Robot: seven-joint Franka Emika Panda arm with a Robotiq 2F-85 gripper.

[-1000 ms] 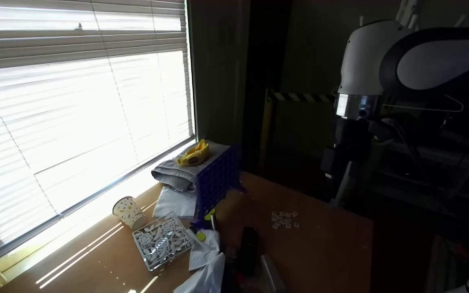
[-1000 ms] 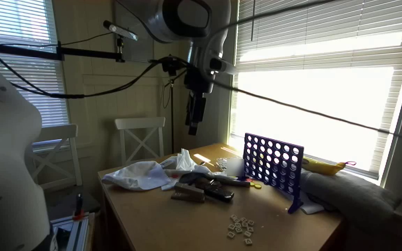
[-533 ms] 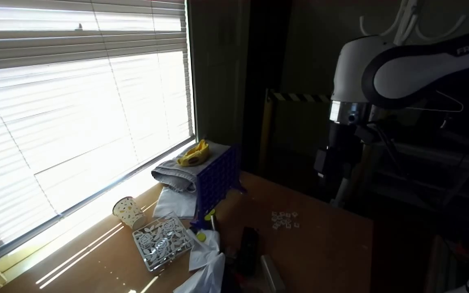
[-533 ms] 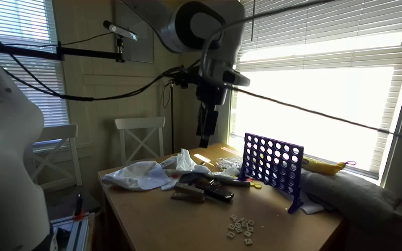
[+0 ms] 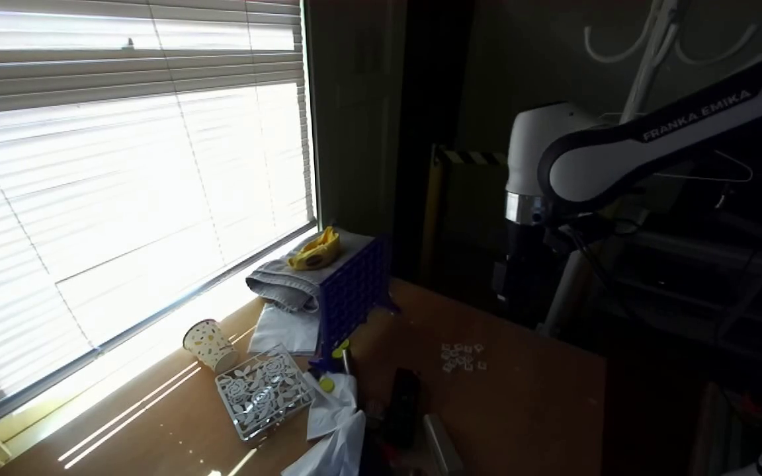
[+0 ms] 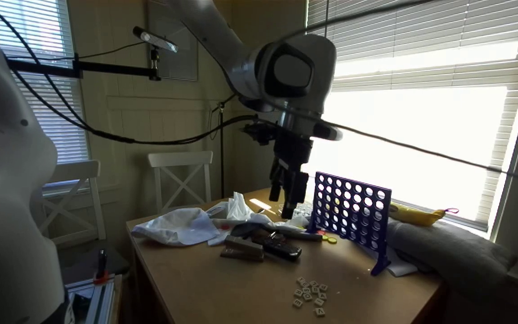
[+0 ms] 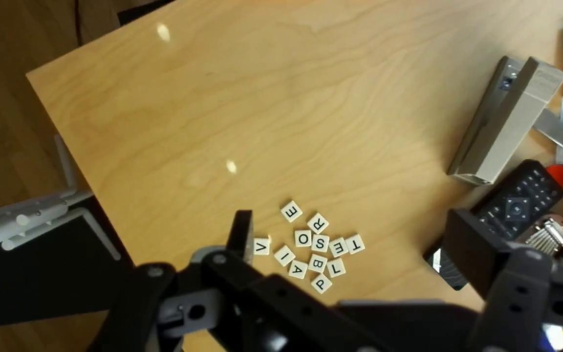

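Gripper (image 7: pixel 352 234) wide above the table (image 7: pixel 188 122), letter tiles (image 7: pixel 319 243) in view between its fingers (image 7: pixel 239 234)

Your gripper has its two fingers spread wide, with only air between them. It hangs over the table, fingertips pointing down; in an exterior view you see them above the tabletop, apart from the things lying there. In the wrist view the letter tiles lie flat in a loose group, framed by the fingers, and the tile marked V (image 7: pixel 261 246) appears just beside the left finger. The right finger, in that same view, hides part of the black remote (image 7: pixel 516 208), which lies right of the tiles. The stapler (image 7: pixel 506 122) lies just beside that remote.

In an exterior view, you have the tiles on the near part of the table, with the purple game rack (image 6: pixel 351 209) standing upright beyond them to the right. A yellow pouch (image 6: pixel 416 215) rests on the gray cloth (image 6: pixel 448 247) right of the rack. White cloth (image 6: pixel 176 227) lies crumpled at the far left of the table.
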